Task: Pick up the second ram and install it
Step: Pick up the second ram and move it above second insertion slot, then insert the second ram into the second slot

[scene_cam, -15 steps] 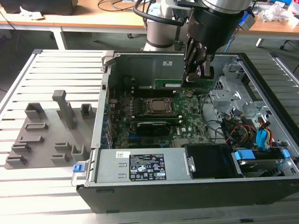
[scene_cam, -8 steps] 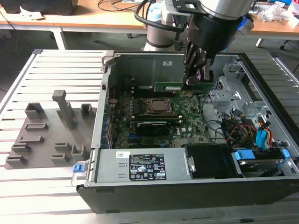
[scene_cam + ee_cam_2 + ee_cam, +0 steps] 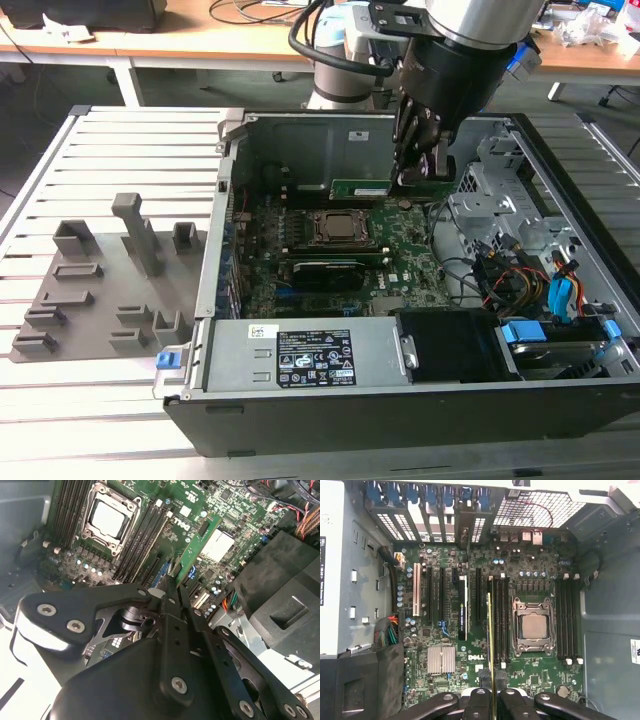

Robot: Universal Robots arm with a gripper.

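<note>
My gripper (image 3: pixel 412 178) is shut on the second ram (image 3: pixel 360 188), a thin green stick held level by its end on the exterior view's right. It hangs above the wide green motherboard (image 3: pixel 400 250) inside the open computer case, a little in front of the CPU socket (image 3: pixel 343 228). In the second wrist view the black fingers (image 3: pixel 172 610) clamp the ram (image 3: pixel 197 545), which juts out over the board. In the first wrist view the ram (image 3: pixel 490 635) appears edge-on, running along the dark memory slots (image 3: pixel 501 620) beside the socket (image 3: pixel 532 627), and the gripper (image 3: pixel 492 694) pinches its near end.
The case's metal walls (image 3: pixel 300 140) ring the board. A power supply (image 3: pixel 310 360) sits at the front, with drive bays and bundled cables (image 3: pixel 520 280) on the exterior view's right. Grey fixture blocks (image 3: pixel 100 290) stand on the slatted table outside the case.
</note>
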